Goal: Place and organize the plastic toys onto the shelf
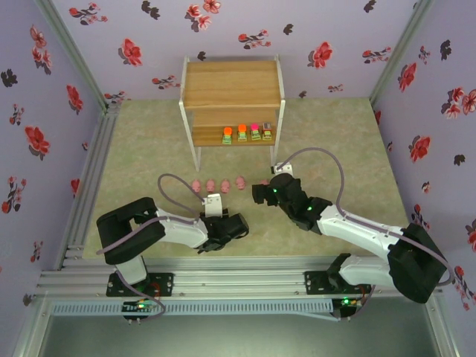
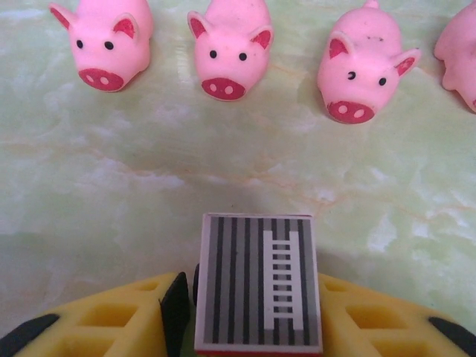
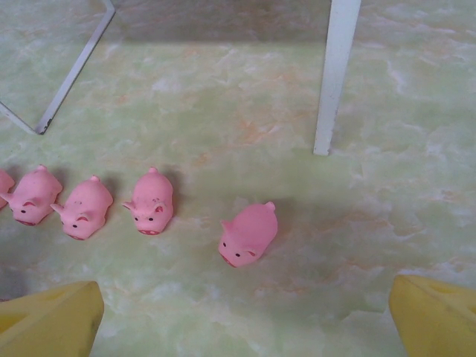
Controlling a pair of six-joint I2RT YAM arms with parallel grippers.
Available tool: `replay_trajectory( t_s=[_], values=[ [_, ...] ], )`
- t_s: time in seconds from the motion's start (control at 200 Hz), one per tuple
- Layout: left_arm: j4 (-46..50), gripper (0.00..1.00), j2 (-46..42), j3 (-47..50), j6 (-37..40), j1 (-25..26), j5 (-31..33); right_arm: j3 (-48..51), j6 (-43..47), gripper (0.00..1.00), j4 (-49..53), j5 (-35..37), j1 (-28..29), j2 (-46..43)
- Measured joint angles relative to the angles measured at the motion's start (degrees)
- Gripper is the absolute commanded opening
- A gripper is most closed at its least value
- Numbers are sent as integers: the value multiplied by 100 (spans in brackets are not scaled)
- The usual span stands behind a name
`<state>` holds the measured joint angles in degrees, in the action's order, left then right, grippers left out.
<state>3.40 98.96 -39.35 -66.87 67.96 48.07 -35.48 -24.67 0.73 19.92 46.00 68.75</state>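
A small blocky toy [image 2: 258,286] with a grey striped top and a white ladder mark sits between my left gripper's [image 2: 256,305] yellow fingers [image 2: 126,320], which are closing on it just above the mat. My left gripper [image 1: 217,236] is at the near middle. Pink pigs [image 2: 229,52] stand in a row ahead of it [image 1: 218,184]. My right gripper [image 3: 245,320] is open above and behind one pig [image 3: 249,234] that stands apart from the row. The wooden shelf [image 1: 232,93] is at the back. Several blocky toys [image 1: 248,134] line its lower tier.
A white shelf leg [image 3: 336,74] stands on the mat just beyond the lone pig. My right gripper [image 1: 262,192] hangs close to the shelf's front right leg. Flowered walls enclose the table on three sides.
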Motion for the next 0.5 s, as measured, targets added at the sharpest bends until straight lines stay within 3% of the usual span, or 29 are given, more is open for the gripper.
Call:
replay_trajectory(
  t_s=[0.5],
  values=[
    [90, 30, 44, -79, 0, -15, 37, 0, 0, 99, 0, 0, 0, 4]
  ],
)
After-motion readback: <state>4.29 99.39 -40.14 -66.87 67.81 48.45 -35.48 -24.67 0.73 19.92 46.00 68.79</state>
